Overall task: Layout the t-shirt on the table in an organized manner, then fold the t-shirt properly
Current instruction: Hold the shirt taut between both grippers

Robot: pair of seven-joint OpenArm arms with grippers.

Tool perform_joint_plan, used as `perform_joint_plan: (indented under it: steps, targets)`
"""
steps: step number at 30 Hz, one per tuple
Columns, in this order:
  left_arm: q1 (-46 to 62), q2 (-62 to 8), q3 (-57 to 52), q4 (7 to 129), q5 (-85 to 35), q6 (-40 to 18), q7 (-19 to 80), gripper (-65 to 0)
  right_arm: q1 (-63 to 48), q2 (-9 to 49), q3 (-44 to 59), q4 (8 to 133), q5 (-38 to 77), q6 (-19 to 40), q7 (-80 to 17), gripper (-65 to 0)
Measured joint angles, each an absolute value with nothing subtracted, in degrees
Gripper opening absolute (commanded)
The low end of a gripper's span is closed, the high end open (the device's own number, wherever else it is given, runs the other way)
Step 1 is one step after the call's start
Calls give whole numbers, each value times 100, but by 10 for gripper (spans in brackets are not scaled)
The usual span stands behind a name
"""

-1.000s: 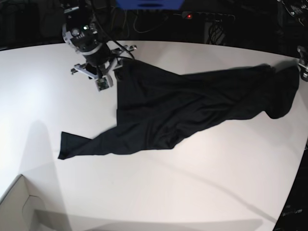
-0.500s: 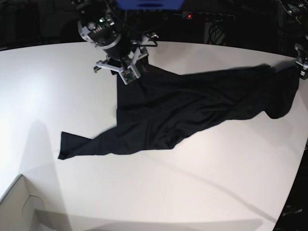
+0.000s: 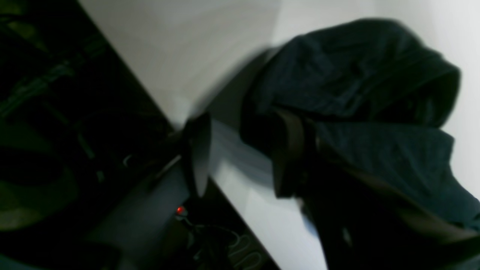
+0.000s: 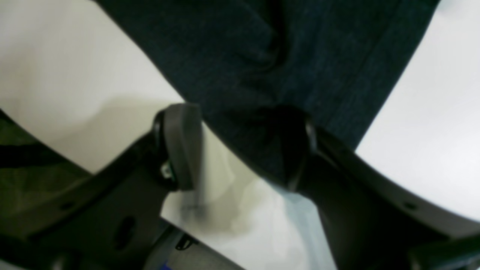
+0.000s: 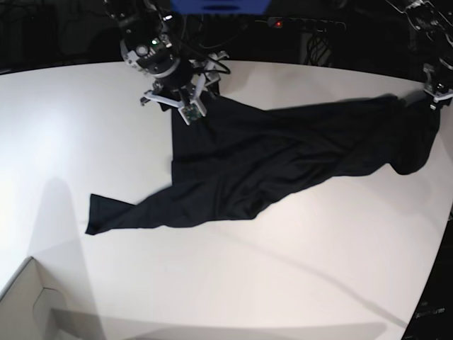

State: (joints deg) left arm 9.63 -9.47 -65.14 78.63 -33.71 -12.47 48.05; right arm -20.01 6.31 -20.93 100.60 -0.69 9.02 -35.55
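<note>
black t-shirt [image 5: 283, 166] lies stretched and rumpled across the middle of the white table [image 5: 233, 283], running from a flat sleeve-like end near the table's left front to a bunched, lifted end at the table's far right edge. no print, brand or label readable on the cloth; no legible writing anywhere in the views.

right gripper [image 5: 192, 95] sits at the t-shirt's upper left corner, by the table's far edge. in the right wrist view its fingers [image 4: 182, 146] stand wide apart, one over bare table just beside the cloth edge, the other dark one over or against the fabric; nothing is pinched between them, the cloth corner just lies in the gap [image 4: 240, 150].

left gripper [image 5: 435, 92] is at the t-shirt's bunched right end, at the table's far right edge. in the left wrist view its fingers [image 3: 198, 153] are partly apart; the gap between them [image 3: 242, 153] shows mostly table surface, and the other finger sits against or under the heaped fabric [image 3: 356, 82]. view is blurred, can't tell if cloth is actually gripped.

pale cardboard box corner [image 5: 28, 304] at the table's front left, well apart from the t-shirt. small red light [image 5: 278, 23] glows in the dark behind the table's far edge.
</note>
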Motion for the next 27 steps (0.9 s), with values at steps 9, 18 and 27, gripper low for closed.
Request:
perform_joint_plan:
  steps: [9,18,27]
  targets:
    - [775,-965,-6506,7609,-3155,-1247,4801,-388,-1988,631,-2091,10060,-69,902,-3562,-312]
    - [792,-915,-6484,7948,-3247,-1249,4836,-389,-1986,628,-2091,10060,-69,902,-3577,-365]
    - [727,-947,-6211,7948,-3155,-1240,4781,-395,-1988,631,-2091,10057,-69,902,-3575,-369]
